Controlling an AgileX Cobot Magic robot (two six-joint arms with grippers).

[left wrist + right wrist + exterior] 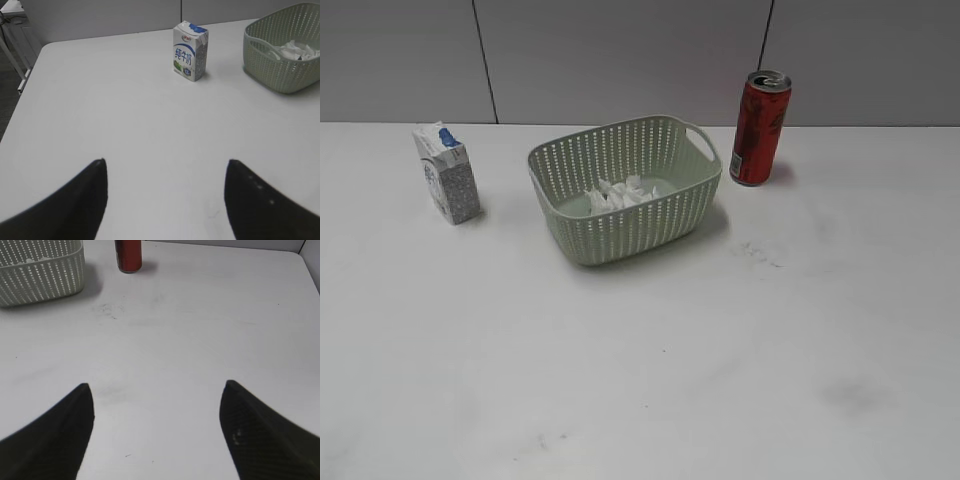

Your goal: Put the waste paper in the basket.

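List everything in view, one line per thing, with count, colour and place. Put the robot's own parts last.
basket: one, pale green, perforated walls, near the table's middle.
waste paper: crumpled white wads, exact count hard to tell, all inside the basket.
milk carton: one, grey-white with a blue top, upright, left of the basket and apart from it.
can: one, red, upright, behind and to the right of the basket, apart from it.
table: one, white, faint smudges on its right side.
wall: grey panels behind the table.
left gripper: one, black, open, holding nothing, above bare table.
right gripper: one, black, open, holding nothing, above bare table.
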